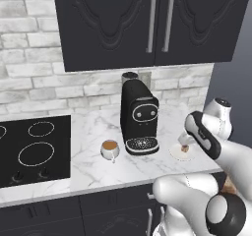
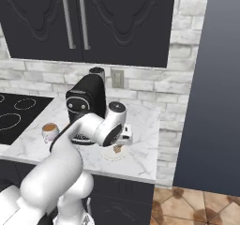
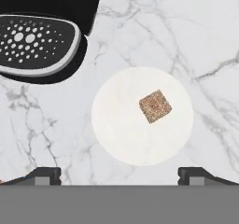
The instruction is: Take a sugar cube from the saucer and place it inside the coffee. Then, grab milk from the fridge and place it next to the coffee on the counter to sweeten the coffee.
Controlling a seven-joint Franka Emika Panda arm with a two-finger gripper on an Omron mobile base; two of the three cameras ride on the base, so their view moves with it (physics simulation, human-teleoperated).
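The sugar cube (image 3: 155,106), tiny and tan-brown, lies right of centre on the round white saucer (image 3: 116,134) on the marble counter (image 3: 186,41). My gripper (image 3: 122,175) hangs open just above the saucer, its two fingertips spread wider than the plate and holding nothing. From the left base view the gripper (image 1: 184,142) hovers over the saucer (image 1: 175,154), right of the coffee machine. The coffee (image 1: 110,149), a white cup of brown liquid, stands left of the machine; it is also in the right base view (image 2: 49,131). The milk is out of view.
The tall black coffee machine (image 1: 139,117) stands between cup and saucer, its perforated drip tray (image 3: 32,43) close to the saucer. A black hob (image 1: 29,149) lies at the left. Dark cabinets (image 1: 147,18) hang overhead. A tall dark grey panel (image 2: 211,88) rises at the right.
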